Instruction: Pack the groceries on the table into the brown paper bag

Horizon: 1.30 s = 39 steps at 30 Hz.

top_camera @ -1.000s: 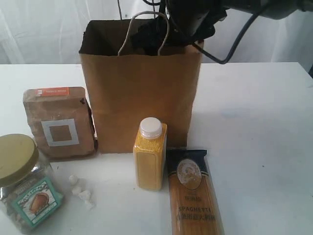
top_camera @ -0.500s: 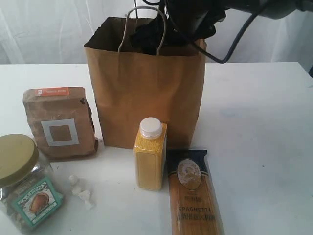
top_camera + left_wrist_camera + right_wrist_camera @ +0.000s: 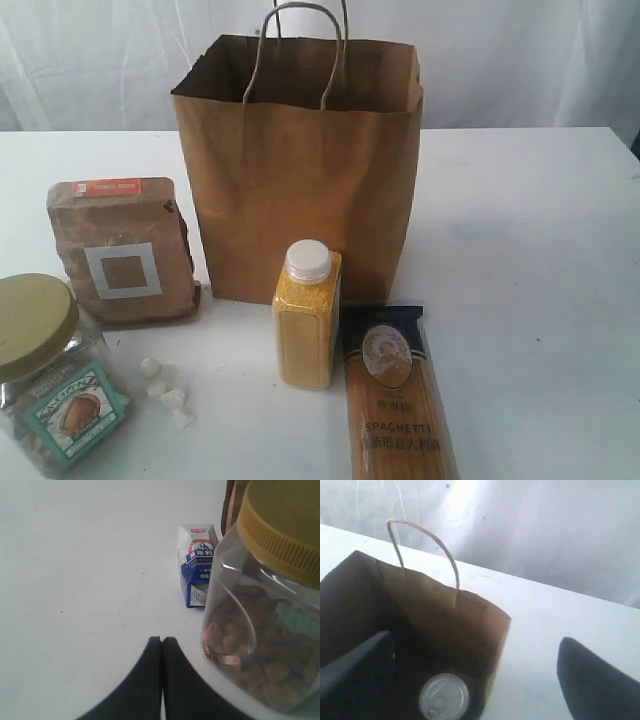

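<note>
The brown paper bag point(image 3: 300, 170) stands open at the back middle of the table point(image 3: 520, 250). Down inside the brown paper bag point(image 3: 475, 615) lies the dark pull-tab can point(image 3: 444, 697), with my right gripper point(image 3: 476, 637) open above the bag's mouth and holding nothing. In front of the bag stand the yellow white-capped bottle point(image 3: 307, 315) and the spaghetti packet point(image 3: 395, 395). The brown pouch point(image 3: 122, 250) and the gold-lidded jar point(image 3: 50, 370) are at the left. My left gripper point(image 3: 161, 640) is shut and empty beside the jar point(image 3: 265, 610), and the blue-white carton point(image 3: 197, 562) lies beyond it.
Small white crumbs point(image 3: 165, 388) lie between the jar and the bottle. A white curtain point(image 3: 520, 60) hangs behind the table. Neither arm shows in the exterior view.
The right arm has lifted from the bag's mouth and left the exterior view. The bag shifted slightly right, and its handles now stand free.
</note>
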Tool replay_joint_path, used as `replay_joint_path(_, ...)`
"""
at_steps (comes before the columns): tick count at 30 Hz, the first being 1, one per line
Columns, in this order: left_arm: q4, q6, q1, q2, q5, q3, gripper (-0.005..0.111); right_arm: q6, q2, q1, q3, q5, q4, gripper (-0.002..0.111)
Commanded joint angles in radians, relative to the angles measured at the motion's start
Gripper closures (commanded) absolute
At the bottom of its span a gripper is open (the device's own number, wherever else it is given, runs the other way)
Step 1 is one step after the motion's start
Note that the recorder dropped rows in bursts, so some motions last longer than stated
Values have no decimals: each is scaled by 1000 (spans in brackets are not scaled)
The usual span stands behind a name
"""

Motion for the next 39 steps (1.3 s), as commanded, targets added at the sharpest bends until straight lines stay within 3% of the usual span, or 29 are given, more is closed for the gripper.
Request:
replay_joint_path(1, -6, -1, -2, -3, 2, 4, 107, -120, -51, -6, -2, 159, -155, 27)
replay_joint_path(4, -6, -1, -2, -3, 2, 4, 107, -124, -47, -18, 8, 230, -400, 29)
replay_joint_path(8, -6, -1, -2, -3, 2, 4, 107, -150, -63, -121, 70, 230, -470, 46)
replay_joint_path(11, -6, -1, -2, -3, 2, 4, 107, -161, -65, -248, 125, 230, -437, 74)
replay_joint_path(14, -6, -1, -2, -3, 2, 4, 107, -174, -74, -389, 206, 230, -246, 108)
replay_joint_path(18, -6, -1, -2, -3, 2, 4, 107, -453, -110, -574, 371, 230, 335, 108)
replay_joint_path(22, -6, -1, -2, -3, 2, 4, 107, -619, -187, -634, 555, 197, 715, 108)
replay_joint_path(26, -6, -1, -2, -3, 2, 4, 107, -624, -361, -634, 709, -20, 778, 108)
replay_joint_path(31, -6, -1, -2, -3, 2, 4, 107, -527, -687, -634, 900, -360, 694, 108)
replay_joint_path(39, -6, -1, -2, -3, 2, 4, 107, -518, -1060, -595, 1096, -380, 646, 108)
